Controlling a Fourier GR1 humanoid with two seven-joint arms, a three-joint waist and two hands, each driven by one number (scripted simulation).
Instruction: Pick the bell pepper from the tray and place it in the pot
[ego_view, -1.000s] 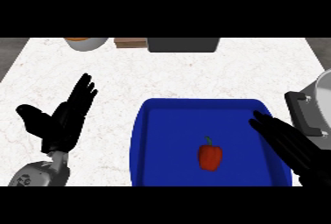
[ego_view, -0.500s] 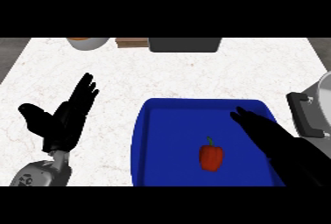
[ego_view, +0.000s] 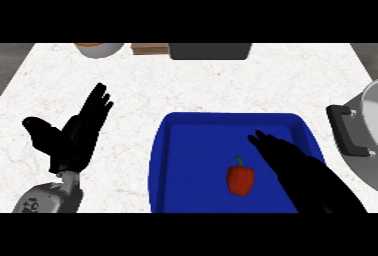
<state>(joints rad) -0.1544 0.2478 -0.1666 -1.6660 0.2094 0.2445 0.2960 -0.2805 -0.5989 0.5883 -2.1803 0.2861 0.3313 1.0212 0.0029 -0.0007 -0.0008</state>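
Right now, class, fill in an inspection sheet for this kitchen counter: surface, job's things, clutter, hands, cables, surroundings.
Surface: white marbled counter, faintly veined.
Job's things: red bell pepper lying in blue rectangular tray; silver metal pot at right edge, partly cut off.
Clutter: pale bowl, brown block, dark grey box along far edge.
Hands: left hand open, resting at left; right hand open over tray, right of pepper.
Cables: nothing seen.
Surroundings: grey floor past the counter's edges at upper left and upper right.
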